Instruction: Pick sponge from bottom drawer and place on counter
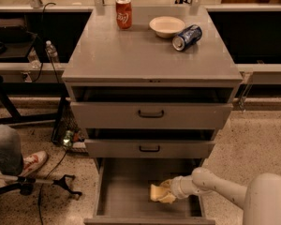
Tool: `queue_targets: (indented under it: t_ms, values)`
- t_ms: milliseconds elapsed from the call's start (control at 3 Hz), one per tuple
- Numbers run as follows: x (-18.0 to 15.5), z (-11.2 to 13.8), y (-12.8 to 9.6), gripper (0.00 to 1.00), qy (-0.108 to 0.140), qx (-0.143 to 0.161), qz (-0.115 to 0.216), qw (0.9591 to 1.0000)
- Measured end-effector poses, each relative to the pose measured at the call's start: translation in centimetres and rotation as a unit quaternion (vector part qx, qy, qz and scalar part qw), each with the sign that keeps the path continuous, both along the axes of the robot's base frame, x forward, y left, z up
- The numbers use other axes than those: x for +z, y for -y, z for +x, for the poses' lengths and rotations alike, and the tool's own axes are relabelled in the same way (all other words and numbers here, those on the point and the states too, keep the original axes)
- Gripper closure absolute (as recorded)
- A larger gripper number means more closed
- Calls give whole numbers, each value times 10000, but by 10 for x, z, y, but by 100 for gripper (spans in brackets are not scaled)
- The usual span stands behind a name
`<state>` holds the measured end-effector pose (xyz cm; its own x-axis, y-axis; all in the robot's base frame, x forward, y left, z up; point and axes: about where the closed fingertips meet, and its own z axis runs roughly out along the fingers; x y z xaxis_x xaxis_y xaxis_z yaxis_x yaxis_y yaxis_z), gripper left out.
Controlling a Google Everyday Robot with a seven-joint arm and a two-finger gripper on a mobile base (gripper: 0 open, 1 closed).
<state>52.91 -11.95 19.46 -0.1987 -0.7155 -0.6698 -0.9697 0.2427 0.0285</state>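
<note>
The bottom drawer point(124, 198) is pulled open at the foot of the grey cabinet. No sponge can be seen on its floor. My cream gripper point(167, 191) reaches in from the right, low inside the drawer, and is shut. The arm's white body fills the lower right corner. The counter point(131, 50) is the cabinet's flat grey top.
On the counter stand a red soda can point(123, 13), a white bowl point(166, 26) and a blue can point(187, 37) lying on its side. The two upper drawers point(151, 114) are slightly open. A person's leg and shoe point(32, 162) and a cable are on the floor at left.
</note>
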Motion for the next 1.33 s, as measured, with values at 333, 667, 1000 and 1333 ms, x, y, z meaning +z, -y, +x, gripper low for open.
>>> queue_targets:
  t_ms: [333, 667, 1000, 1333]
  values:
    - [15, 2, -4, 100, 136, 83, -3, 9999]
    - [65, 2, -7, 100, 602, 262, -27, 9978]
    - [100, 3, -7, 100, 891, 370, -51, 9953]
    - [153, 6, -6, 100, 1305, 541, -373, 9893]
